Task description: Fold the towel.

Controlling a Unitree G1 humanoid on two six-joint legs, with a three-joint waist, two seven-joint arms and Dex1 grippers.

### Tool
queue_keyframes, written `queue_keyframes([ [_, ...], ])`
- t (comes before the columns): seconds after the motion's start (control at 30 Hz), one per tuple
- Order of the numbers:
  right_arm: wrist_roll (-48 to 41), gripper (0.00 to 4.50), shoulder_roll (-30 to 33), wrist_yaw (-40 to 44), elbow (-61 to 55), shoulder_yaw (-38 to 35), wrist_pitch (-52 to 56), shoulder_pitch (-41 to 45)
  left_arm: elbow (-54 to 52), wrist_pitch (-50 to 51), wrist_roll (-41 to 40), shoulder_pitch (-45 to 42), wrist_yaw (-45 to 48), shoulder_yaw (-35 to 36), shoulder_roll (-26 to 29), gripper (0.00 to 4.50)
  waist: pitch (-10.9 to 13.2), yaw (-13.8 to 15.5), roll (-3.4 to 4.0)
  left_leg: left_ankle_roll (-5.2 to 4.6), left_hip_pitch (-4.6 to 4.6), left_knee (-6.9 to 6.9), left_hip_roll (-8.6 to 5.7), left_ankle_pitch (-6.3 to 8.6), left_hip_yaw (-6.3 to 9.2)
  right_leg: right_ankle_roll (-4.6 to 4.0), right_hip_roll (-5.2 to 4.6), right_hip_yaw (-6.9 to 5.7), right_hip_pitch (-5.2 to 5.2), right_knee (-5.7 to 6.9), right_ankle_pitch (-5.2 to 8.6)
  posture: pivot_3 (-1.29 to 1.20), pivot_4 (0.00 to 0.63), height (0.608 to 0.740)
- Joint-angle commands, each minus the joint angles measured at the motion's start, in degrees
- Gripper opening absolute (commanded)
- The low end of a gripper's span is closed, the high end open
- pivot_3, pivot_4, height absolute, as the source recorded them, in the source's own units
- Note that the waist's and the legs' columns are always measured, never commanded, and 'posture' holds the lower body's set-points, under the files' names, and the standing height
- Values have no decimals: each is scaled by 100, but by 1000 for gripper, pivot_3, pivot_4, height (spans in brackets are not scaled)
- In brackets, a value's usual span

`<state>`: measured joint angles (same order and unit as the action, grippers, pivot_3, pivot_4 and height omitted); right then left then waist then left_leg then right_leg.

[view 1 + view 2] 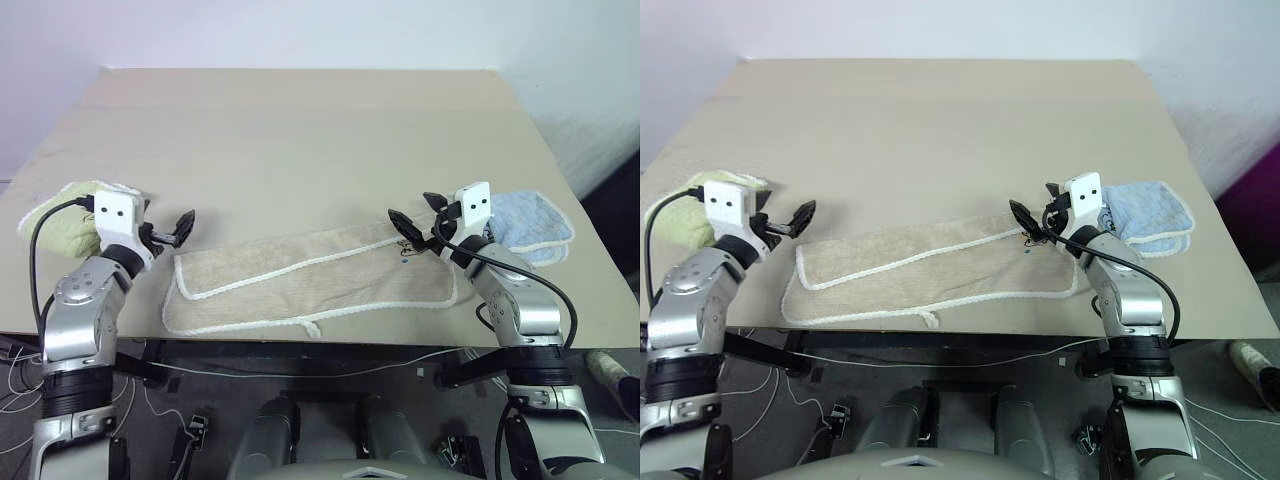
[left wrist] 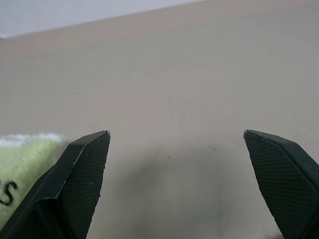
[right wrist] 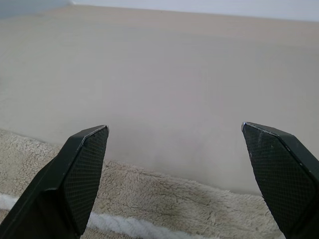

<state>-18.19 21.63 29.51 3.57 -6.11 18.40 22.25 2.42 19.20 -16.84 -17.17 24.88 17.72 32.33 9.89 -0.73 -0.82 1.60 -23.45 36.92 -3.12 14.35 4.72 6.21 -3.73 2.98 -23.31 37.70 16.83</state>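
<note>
Beige terry towel (image 1: 310,280) lies lengthwise, half-folded, low in frame; our left gripper (image 1: 172,232) and right gripper (image 1: 418,222), both spread empty, haven't finished folding.

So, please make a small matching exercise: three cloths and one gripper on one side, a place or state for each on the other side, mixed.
Things:
1. towel
2. green cloth
3. blue cloth
4. left gripper

Place or state:
A. folded, beside the right arm
B. open and empty, near the towel's left end
C. spread long along the table's near edge
D. folded, beside the left arm

Pairs: 1-C, 2-D, 3-A, 4-B
</note>
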Motion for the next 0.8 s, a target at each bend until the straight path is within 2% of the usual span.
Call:
queue_keyframes([
  [0.03, -34, 4486, -34, -40, -277, -86, -105, -93, -111, -44, 2, -146, 40, 6, 74, 4500, 0, -2, 0, 0, 0, 0, 0, 0, 0, 0, 0, 0, 0, 0, 0, 0, 150, 740],
  [0.43, -61, 4486, 92, 23, -260, -153, -100, -40, 126, -296, 140, -254, 182, -119, 158, 4500, 0, -8, 0, 0, 0, -1, 1, 0, -2, 0, 1, 1, -3, 3, 0, 0, 150, 740],
  [0.67, 34, 4486, 0, 47, -5, -45, -254, 143, 346, -603, 42, 33, 1282, -48, 855, 4500, 0, -37, 2, 0, 0, -4, 3, 0, -3, -1, 1, 3, -6, 4, 1, 0, 150, 740],
  [0.8, 98, 4486, -176, -16, 98, 56, -426, 191, 670, -666, -207, 167, 2213, 119, 1397, 4500, 1, -39, 3, 0, 0, -5, 3, 0, -4, -2, 0, 3, -7, 2, 1, 0, 150, 740],
])
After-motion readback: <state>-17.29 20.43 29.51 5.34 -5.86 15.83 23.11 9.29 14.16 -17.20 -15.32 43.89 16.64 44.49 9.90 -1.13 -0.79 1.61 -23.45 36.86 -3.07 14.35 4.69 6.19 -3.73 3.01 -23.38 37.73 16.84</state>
